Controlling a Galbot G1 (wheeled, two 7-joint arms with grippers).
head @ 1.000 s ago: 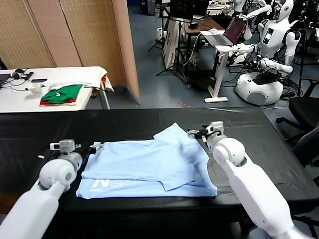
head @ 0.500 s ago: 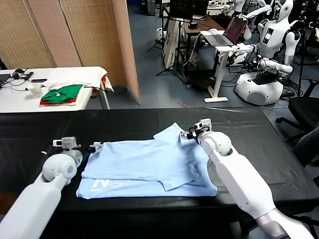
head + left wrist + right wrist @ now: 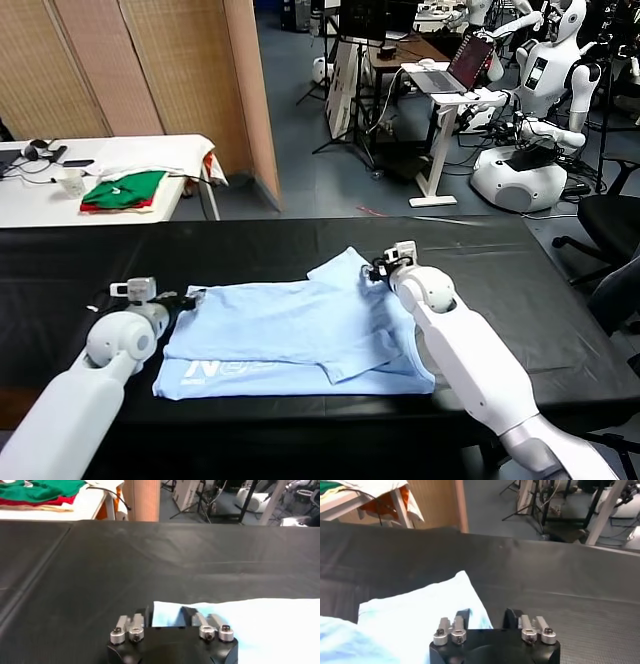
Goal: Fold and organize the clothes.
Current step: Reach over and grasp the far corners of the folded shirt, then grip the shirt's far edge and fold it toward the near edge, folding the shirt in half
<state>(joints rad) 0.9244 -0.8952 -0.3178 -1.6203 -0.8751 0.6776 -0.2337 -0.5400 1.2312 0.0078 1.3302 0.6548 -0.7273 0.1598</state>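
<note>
Clearly, from the head view, the light-blue T-shirt (image 3: 300, 335) lay partly folded on the black table (image 3: 520, 270), lettering toward the near edge. The left gripper (image 3: 178, 298) sat at the shirt's far left corner and the right gripper (image 3: 378, 269) at the far right edge beside the turned-up sleeve, probably placed so that both could lift that edge together.

Next, the left wrist view showed the left gripper's fingers (image 3: 144, 616) low on the table with the T-shirt's corner between them, apparently closing on it. The green-and-red folded garments (image 3: 37, 491) rested on the white side table behind.

Lastly, in the right wrist view the fingers (image 3: 463, 616) stood at the fabric's edge; whether they were clamped on it I cannot tell.
</note>
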